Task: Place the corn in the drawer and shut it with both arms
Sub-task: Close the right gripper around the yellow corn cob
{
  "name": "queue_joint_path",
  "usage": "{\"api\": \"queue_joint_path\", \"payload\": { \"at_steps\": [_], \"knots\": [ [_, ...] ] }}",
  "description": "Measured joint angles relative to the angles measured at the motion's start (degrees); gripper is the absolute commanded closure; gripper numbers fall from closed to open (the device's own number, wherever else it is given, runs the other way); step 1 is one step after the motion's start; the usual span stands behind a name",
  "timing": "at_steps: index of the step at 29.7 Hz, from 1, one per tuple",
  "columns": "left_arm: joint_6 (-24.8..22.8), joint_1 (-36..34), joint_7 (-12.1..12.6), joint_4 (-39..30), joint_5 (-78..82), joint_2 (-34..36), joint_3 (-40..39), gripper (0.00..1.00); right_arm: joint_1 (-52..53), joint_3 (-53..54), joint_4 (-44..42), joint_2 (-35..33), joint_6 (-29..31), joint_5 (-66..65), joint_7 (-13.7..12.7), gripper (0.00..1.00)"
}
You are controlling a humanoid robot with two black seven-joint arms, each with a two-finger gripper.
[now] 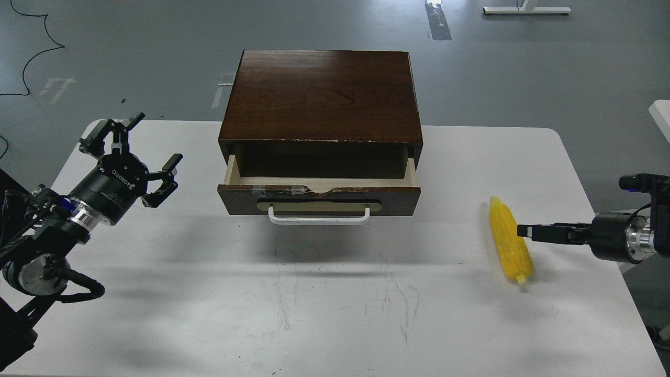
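The yellow corn (509, 240) lies on the white table (314, 303) at the right, stubby end toward me. The dark brown drawer (319, 184) is pulled partly out of its wooden cabinet (322, 94), and its white bar handle (319, 216) faces me. What shows of the drawer's inside looks empty. My left gripper (140, 142) is open and empty, left of the drawer and above the table. My right gripper (523, 231) comes in low from the right, seen edge-on, with its tip at the corn's right side. I cannot tell whether it touches the corn.
The table's right edge (602, 220) runs under my right arm. Grey floor lies beyond the table, with a black cable (31, 52) at the far left. A white stand foot (526, 9) is at the top right.
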Motion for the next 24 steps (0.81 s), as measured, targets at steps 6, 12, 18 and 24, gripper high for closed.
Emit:
{"api": "queue_joint_path", "payload": {
  "at_steps": [6,12,18,24],
  "knots": [
    [0.0,0.0,0.0,0.0,0.0,0.0,0.0,0.0,0.1,-0.5,-2.5,2.7,0.0,0.1,0.0,0.15],
    [0.0,0.0,0.0,0.0,0.0,0.0,0.0,0.0,0.2,-2.2,-3.3,3.2,0.0,0.2,0.0,0.22],
    [0.0,0.0,0.0,0.0,0.0,-0.1,0.0,0.0,0.3,-3.4,-3.5,3.3,0.0,0.3,0.0,0.62],
    [0.0,0.0,0.0,0.0,0.0,-0.2,0.0,0.0,0.3,-3.5,-3.4,3.1,0.0,0.5,0.0,0.91]
  ]
}}
